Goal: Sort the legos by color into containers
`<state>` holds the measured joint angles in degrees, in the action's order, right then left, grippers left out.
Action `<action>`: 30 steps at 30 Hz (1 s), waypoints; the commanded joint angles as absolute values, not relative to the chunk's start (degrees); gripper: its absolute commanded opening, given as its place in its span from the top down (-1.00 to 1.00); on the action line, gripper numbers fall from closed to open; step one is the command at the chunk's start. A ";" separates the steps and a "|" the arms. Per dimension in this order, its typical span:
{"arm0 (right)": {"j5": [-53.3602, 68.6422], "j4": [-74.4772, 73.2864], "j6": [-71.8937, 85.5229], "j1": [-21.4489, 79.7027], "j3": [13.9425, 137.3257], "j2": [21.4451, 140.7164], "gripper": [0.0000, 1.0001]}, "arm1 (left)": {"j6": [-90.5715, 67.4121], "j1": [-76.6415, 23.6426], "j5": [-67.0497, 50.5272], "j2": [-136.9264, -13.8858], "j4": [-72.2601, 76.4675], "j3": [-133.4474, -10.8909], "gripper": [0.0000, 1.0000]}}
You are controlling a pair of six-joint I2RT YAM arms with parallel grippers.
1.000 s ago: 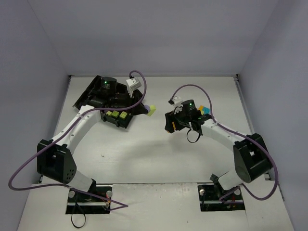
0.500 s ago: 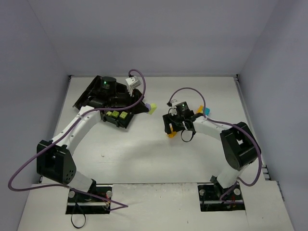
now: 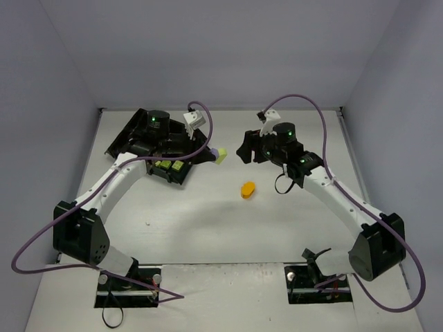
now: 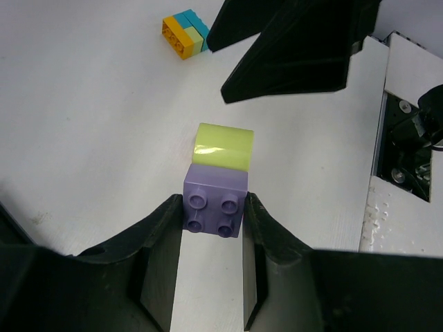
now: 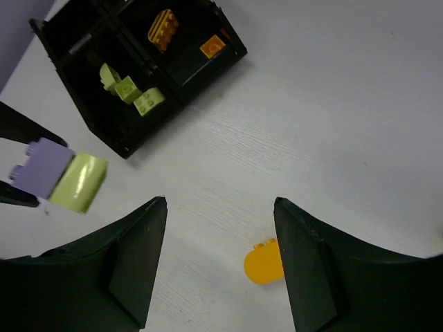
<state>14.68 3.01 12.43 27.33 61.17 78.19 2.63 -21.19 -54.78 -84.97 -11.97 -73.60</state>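
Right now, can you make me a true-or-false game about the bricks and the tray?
1. The left end effector is shut on a purple brick. True.
2. A yellow-green brick sits right against the purple brick. True.
3. The right end effector is holding the orange piece. False: it is open and empty, and the orange piece lies on the table.
4. In the tray, the yellow-green bricks and the orange bricks share one compartment. False: they are in separate compartments.
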 commanded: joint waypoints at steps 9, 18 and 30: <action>25.04 6.68 23.36 26.72 65.39 74.44 -0.29 | 6.41 -23.90 -55.02 -84.11 -8.44 -77.26 1.00; 30.14 11.16 28.91 26.72 65.66 76.64 -0.01 | 6.77 -26.10 -52.30 -82.71 -4.93 -75.32 1.00; 34.10 13.36 31.55 26.28 64.60 78.31 0.30 | 6.15 -27.16 -50.27 -81.12 1.14 -73.21 1.00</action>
<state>31.40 7.92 30.22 26.79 63.00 78.54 5.61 -26.70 -50.00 -84.68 -5.61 -72.64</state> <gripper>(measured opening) 0.357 0.278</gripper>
